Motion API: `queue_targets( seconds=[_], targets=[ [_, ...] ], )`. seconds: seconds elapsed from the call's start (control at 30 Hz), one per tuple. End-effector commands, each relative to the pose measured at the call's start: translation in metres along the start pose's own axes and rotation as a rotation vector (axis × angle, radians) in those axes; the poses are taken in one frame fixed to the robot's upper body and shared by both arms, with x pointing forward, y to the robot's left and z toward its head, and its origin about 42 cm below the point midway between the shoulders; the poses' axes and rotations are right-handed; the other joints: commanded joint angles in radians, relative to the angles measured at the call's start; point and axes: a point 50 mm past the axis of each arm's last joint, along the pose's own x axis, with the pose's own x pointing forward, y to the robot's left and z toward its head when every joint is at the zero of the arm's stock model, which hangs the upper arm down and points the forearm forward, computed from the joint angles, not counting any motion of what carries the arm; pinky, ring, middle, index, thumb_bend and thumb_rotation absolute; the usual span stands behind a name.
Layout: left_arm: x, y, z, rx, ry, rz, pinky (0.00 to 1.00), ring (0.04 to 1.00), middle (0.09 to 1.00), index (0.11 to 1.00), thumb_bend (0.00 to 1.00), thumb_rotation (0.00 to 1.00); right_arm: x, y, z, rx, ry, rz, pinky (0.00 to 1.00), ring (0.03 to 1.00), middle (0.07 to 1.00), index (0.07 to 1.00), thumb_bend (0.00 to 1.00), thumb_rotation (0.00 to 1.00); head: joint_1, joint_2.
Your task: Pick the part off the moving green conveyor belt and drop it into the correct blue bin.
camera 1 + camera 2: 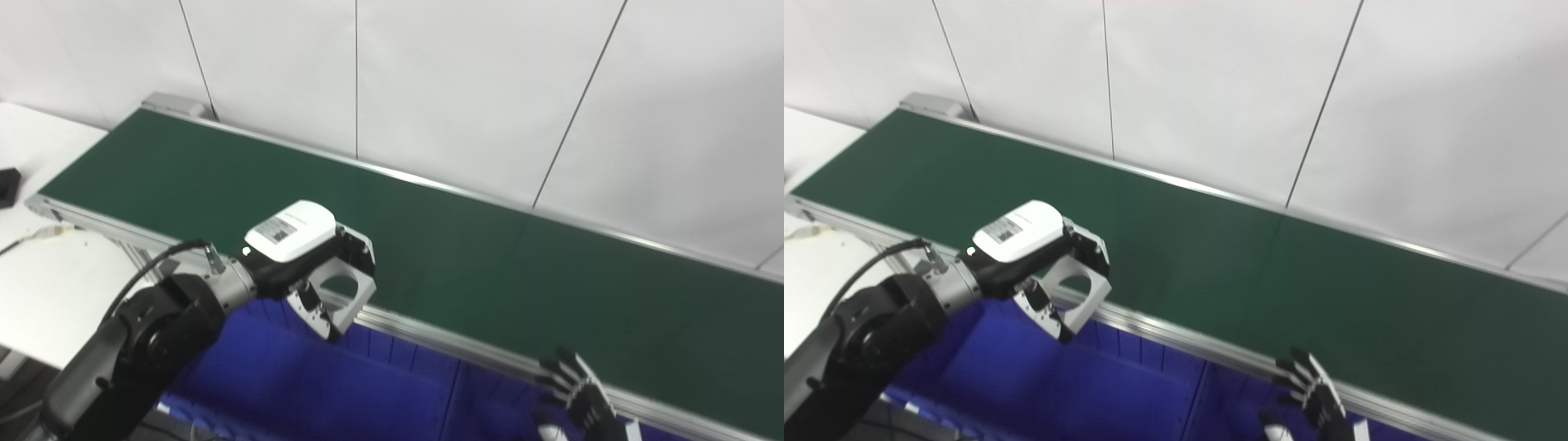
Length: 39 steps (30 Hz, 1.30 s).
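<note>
My left hand (pixel 294 245), with a white labelled back, is shut on a grey metal part (pixel 352 285) that has a round hole. It holds the part over the front rail of the green conveyor belt (pixel 490 263), just above the left blue bin (pixel 306 380). The belt surface is bare. My right hand (pixel 579 392) is low at the bottom right, in front of the rail, with its fingers spread and nothing in it. The left hand (pixel 1023 242) and the part (pixel 1084 291) also show in the right eye view.
A second blue bin (pixel 490 404) sits to the right of a divider, below the rail. A white table (pixel 55 288) stands at the left with a cable and a black object (pixel 7 187). A white panelled wall runs behind the belt.
</note>
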Motion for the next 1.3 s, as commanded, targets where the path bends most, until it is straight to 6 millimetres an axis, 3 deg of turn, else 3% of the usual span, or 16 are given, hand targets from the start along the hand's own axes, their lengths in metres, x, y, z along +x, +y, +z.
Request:
queue_targets(
  seconds=[0.0, 0.2, 0.67, 0.93, 1.27],
  targets=[
    [-0.004, 0.012, 0.003, 0.001, -0.008, 0.050, 0.61, 0.451, 0.475, 0.512, 0.50, 0.00, 0.005, -0.004, 0.010, 0.005, -0.035, -0.003, 0.60, 0.704, 0.770, 0.849, 0.58, 0.53, 0.004, 0.016],
    [-0.014, 0.006, 0.003, -0.043, 0.005, 0.047, 0.57, 0.439, 0.463, 0.522, 0.50, 0.00, 0.006, -0.006, 0.013, 0.009, -0.034, -0.001, 0.59, 0.697, 0.761, 0.846, 0.60, 0.55, -0.001, 0.046],
    [-0.024, -0.023, 0.008, -0.131, 0.024, -0.020, 0.62, 0.460, 0.464, 0.515, 0.50, 0.00, 0.006, -0.008, 0.017, -0.002, -0.019, -0.004, 0.60, 0.700, 0.763, 0.843, 0.61, 0.57, -0.005, 0.054],
    [-0.026, -0.054, 0.005, -0.164, 0.060, -0.082, 0.60, 0.462, 0.469, 0.509, 0.50, 0.00, 0.006, -0.009, 0.019, -0.008, -0.025, -0.004, 0.60, 0.696, 0.764, 0.845, 0.59, 0.54, -0.019, 0.055],
    [-0.012, -0.090, 0.001, -0.254, 0.072, -0.130, 0.56, 0.438, 0.460, 0.519, 0.50, 0.00, 0.008, -0.012, 0.018, -0.004, -0.020, -0.010, 0.61, 0.702, 0.764, 0.842, 0.60, 0.54, -0.033, 0.057]
  ],
)
